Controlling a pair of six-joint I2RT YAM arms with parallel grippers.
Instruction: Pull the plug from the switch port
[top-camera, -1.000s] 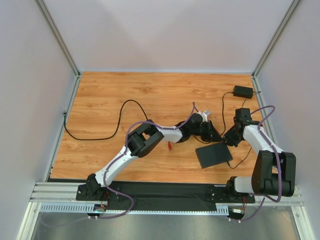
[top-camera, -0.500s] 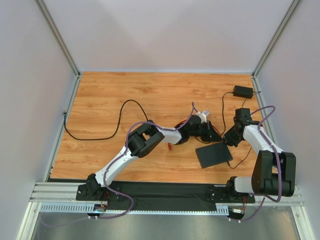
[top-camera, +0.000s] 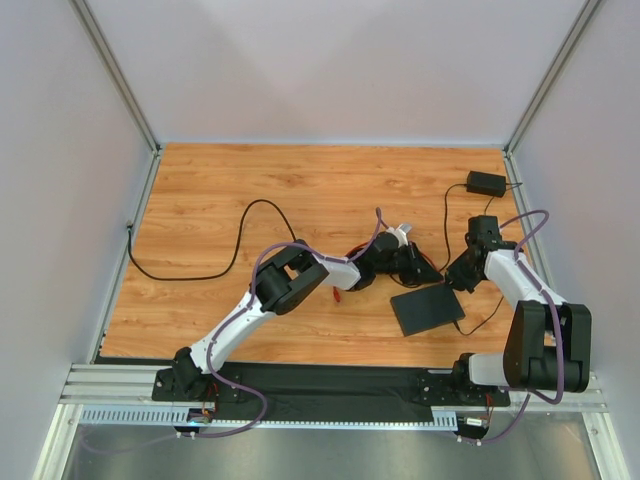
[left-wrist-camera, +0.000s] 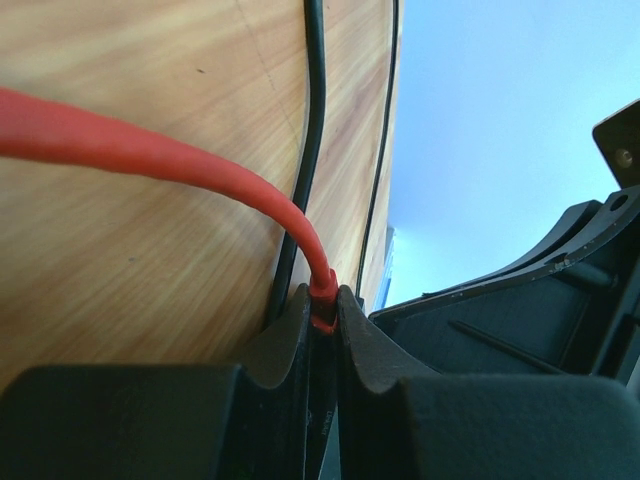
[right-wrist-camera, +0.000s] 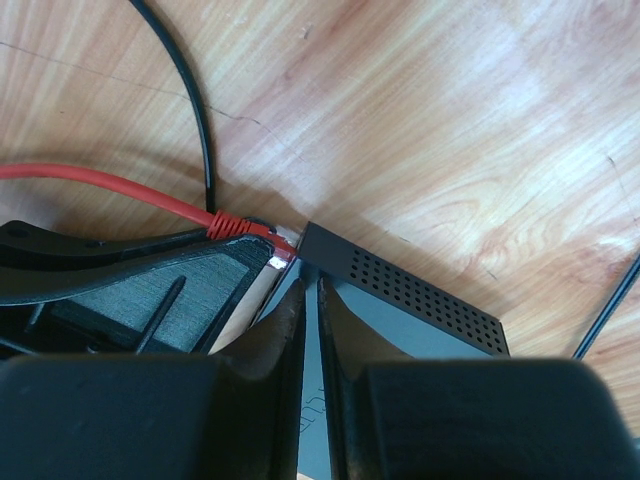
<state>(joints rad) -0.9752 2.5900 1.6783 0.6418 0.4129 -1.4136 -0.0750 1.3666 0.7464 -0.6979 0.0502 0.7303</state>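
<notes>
Plug beside black cable (very near).

The top view looks steeply down from above and behind the arm bases, far enough back to take in the whole table. The left wrist view skims the table at close range, sighting along its jaws at the red cable; the right wrist view, equally close, looks down on that cable and the flat black box.

A small black adapter brick lies in the far right corner of the wood-grain bench; a long black cable loops across its left half
</notes>
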